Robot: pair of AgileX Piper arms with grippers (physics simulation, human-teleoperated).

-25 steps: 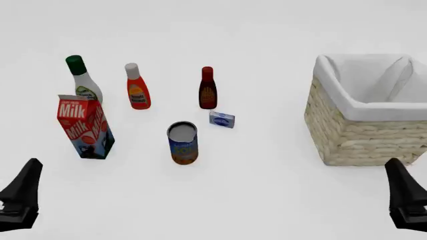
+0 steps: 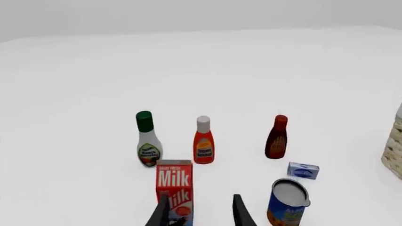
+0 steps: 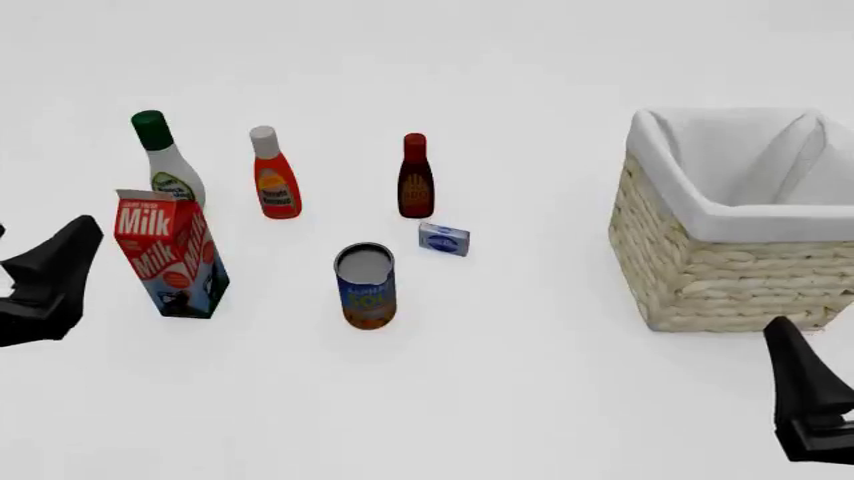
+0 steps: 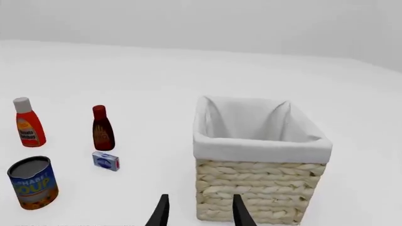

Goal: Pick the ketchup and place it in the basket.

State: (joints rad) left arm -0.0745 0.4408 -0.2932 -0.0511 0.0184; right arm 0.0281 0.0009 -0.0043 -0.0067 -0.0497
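Ketchup between two bottles; basket far right.

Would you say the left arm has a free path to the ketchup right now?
Probably not straight ahead: the milk carton stands between the open left gripper and the ketchup; going over or around it looks feasible.

The soup can stands upright on the white table. A small blue box lies just behind and right of the can. The dark bottle stands behind the can, the milk carton to the can's left, and the white bottle behind and left.
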